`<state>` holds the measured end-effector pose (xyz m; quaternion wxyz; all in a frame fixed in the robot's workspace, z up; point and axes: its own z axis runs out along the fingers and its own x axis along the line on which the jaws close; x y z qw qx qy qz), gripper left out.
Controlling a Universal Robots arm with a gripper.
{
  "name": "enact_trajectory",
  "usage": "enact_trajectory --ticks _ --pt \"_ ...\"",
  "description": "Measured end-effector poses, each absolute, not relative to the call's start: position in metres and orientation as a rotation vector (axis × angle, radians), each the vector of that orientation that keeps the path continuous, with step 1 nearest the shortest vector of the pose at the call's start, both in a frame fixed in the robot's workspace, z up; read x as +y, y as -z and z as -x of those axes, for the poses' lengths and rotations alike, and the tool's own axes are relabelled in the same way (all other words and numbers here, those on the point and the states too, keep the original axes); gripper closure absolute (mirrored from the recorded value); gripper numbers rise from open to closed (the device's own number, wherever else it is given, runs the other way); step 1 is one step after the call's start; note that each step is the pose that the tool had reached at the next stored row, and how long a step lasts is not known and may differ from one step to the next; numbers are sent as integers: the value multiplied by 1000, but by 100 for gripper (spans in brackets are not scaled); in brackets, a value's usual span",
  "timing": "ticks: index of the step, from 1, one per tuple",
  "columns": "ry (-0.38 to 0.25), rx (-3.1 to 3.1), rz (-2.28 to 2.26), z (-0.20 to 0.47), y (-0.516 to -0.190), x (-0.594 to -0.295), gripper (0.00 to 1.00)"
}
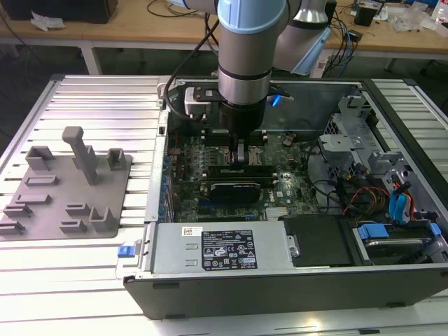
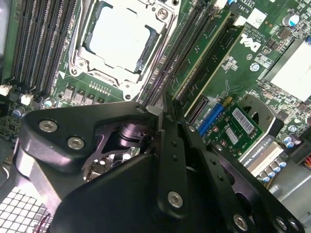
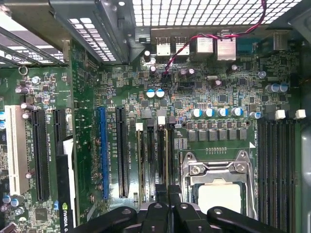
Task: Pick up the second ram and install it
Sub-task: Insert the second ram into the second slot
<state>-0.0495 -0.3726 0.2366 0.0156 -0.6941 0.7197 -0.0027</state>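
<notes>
The arm comes straight down into the open computer case, its gripper low over the green circuit board, perhaps touching it; that's hard to say from here. On the exterior view's left, a grey tray sits on the slatted tabletop.

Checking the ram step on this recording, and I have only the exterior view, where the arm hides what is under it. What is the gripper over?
Observer: In the first wrist view the gripper hangs over the memory slots beside the processor socket.
Operator: Is any ram seated there?
Observer: In the second wrist view a green ram stick stands on edge in a slot, in line with the gripper's tip.
Operator: Is the socket covered?
Observer: No, in the second wrist view the silver processor lies bare.
</notes>
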Motion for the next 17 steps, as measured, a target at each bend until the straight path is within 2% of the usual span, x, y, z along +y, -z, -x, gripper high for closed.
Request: enact_trajectory --ticks 17 --pt "7 2228 2170 49 -237 -373 91"
